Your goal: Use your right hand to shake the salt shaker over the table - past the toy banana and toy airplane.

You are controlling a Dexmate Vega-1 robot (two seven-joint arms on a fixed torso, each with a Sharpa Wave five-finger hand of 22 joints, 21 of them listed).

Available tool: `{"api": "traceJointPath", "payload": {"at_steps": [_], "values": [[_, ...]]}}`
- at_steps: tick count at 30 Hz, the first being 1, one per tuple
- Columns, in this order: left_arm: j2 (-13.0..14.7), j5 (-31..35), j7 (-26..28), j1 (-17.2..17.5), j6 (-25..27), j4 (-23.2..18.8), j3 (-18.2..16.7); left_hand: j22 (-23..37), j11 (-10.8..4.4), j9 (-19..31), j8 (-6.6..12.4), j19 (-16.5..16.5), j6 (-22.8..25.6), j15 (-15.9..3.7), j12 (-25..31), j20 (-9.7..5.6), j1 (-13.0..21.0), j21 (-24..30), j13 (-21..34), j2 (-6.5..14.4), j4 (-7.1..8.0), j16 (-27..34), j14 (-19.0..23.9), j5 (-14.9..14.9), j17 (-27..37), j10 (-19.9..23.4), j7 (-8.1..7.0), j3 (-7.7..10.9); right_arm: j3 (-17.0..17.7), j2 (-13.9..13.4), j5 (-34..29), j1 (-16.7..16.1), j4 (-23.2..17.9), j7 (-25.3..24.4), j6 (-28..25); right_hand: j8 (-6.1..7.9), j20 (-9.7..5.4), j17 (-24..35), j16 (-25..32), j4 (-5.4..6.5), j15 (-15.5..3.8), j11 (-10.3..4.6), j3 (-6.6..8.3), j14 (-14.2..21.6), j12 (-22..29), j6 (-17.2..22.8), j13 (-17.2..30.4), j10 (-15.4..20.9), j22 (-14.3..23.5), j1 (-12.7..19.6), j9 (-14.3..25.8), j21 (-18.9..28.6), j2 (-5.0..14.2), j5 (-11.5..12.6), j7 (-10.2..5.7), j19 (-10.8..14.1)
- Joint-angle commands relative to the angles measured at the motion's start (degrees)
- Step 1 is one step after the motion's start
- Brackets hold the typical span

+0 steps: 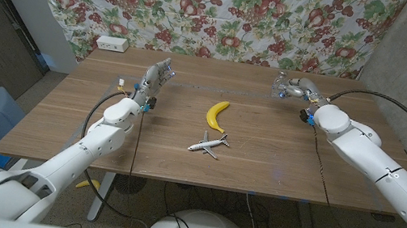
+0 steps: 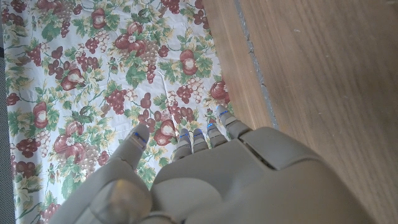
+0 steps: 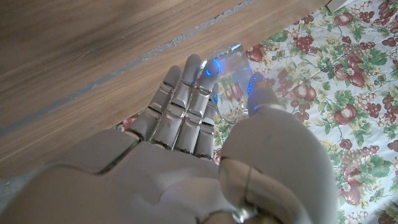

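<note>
Holding the shaker: right hand at the bench's far right edge.
Shaker: salt shaker looks clear, rigid, light, slippery; held by its body.
Fingers: closed around it; firm hold uncertain.
Left hand: released, holding nothing.

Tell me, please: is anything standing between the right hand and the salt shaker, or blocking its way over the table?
Nothing visible does. The right hand is already at the salt shaker by the table's far edge, fingers around the clear glass. The toy banana and toy airplane lie low at mid-table, off to the side.
</note>
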Motion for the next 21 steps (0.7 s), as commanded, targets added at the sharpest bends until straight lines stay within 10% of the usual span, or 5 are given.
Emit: {"api": "traceJointPath", "payload": {"at_steps": [1,21], "values": [[0.3,0.3,0.8,0.8,0.4,-1.4,0.0,0.2,-0.30,0.2,0.16,0.3,0.3,-2.04,0.1,0.31,-0.3,-0.2,0.2,3.7,-0.38,0.2,-0.1,0.2,0.1,0.1,0.01,0.04,-0.4,-1.7,0.7,0.1,-0.9,1.1,-0.8,0.13,-3.01,0.3,-0.1,0.90,-5.89,-2.93,0.88,0.4,-0.1,13.8,0.1,1.4,0.0,5.2,0.2,0.5,5.38,0.2,-3.25,-0.2],[0.6,0.7,1.8,1.7,0.7,-3.0,0.1,0.2,-0.25,0.2,0.15,0.3,0.3,-2.10,0.1,0.32,-0.3,-0.2,0.2,3.7,-0.40,0.2,0.0,0.2,0.2,0.1,0.01,0.03,4.4,5.5,-2.9,-8.2,1.0,-18.9,10.8,0.00,-2.96,0.7,-0.5,0.92,-5.86,-2.83,0.93,0.7,-0.4,14.0,-0.3,1.7,-0.1,5.1,0.1,1.3,5.41,0.2,-3.14,-0.3]]}}
